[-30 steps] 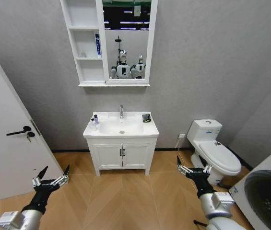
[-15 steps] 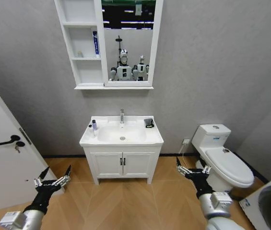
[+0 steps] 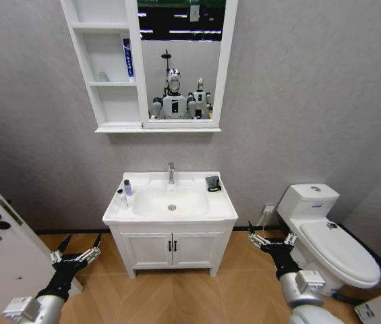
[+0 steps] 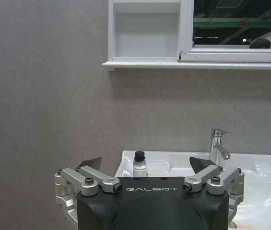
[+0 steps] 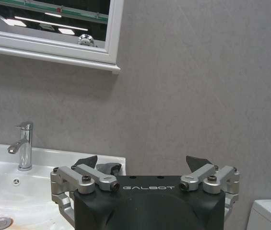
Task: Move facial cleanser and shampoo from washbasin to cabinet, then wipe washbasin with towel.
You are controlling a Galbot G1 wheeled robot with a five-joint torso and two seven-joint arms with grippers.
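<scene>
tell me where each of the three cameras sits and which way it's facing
Head view: high on the robot, looking forward and down at the washbasin, cabinet and toilet; left gripper and right gripper low in frame, both open.
Left wrist view: behind the left gripper, facing the wall, the basin's bottle side.
Right wrist view: behind the right gripper, facing the basin's other end.
Shared: both wrist views catch the tap.

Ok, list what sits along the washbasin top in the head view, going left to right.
White bottle → dark-capped bottle → chrome tap → towel at the back right corner, all on the washbasin.
</scene>
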